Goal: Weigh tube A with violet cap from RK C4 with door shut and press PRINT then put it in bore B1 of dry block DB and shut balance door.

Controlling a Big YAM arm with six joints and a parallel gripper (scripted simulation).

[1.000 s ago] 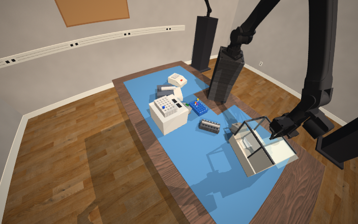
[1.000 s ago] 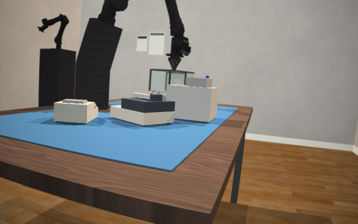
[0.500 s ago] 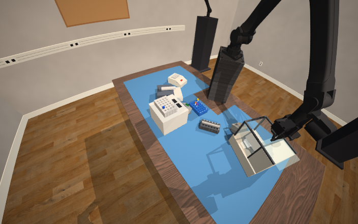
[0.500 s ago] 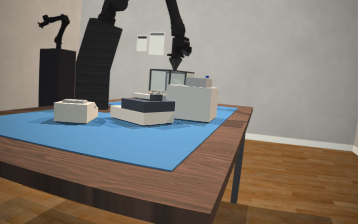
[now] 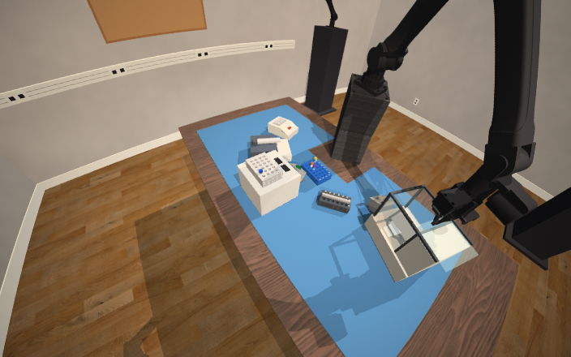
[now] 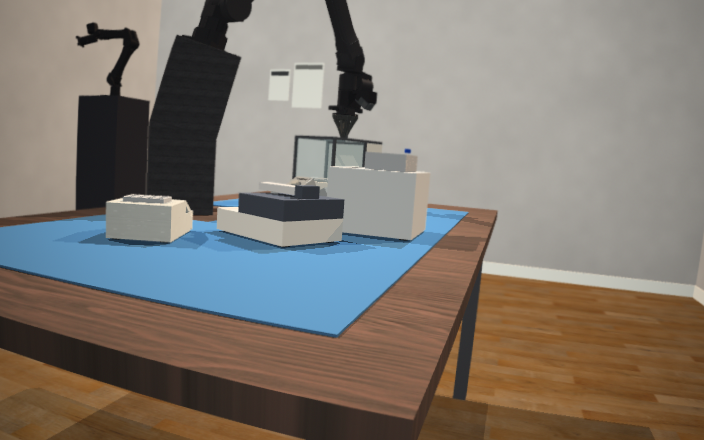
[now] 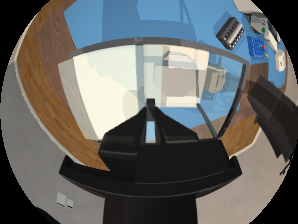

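Note:
The balance [image 5: 414, 233] is a glass box at the near right of the mat; it also shows in the side view [image 6: 337, 155] and the wrist view [image 7: 166, 83]. Its top door pane [image 5: 446, 238] is slid back and overhangs the box's rear. My gripper [image 5: 435, 219] [image 6: 345, 132] points down at the top of the box, shut on the door's handle [image 7: 152, 123]. The blue tube rack [image 5: 316, 170] holds several coloured-cap tubes; I cannot make out the violet cap at this size. The white dry block [image 5: 269, 181] stands behind it.
A blue-capped tube [image 5: 260, 171] stands in the dry block. The grey magnet block [image 5: 333, 200] lies between rack and balance. Two more instruments [image 5: 269, 145] [image 5: 282, 126] stand at the far end. A tilted black column [image 5: 359, 122] stands by the rack.

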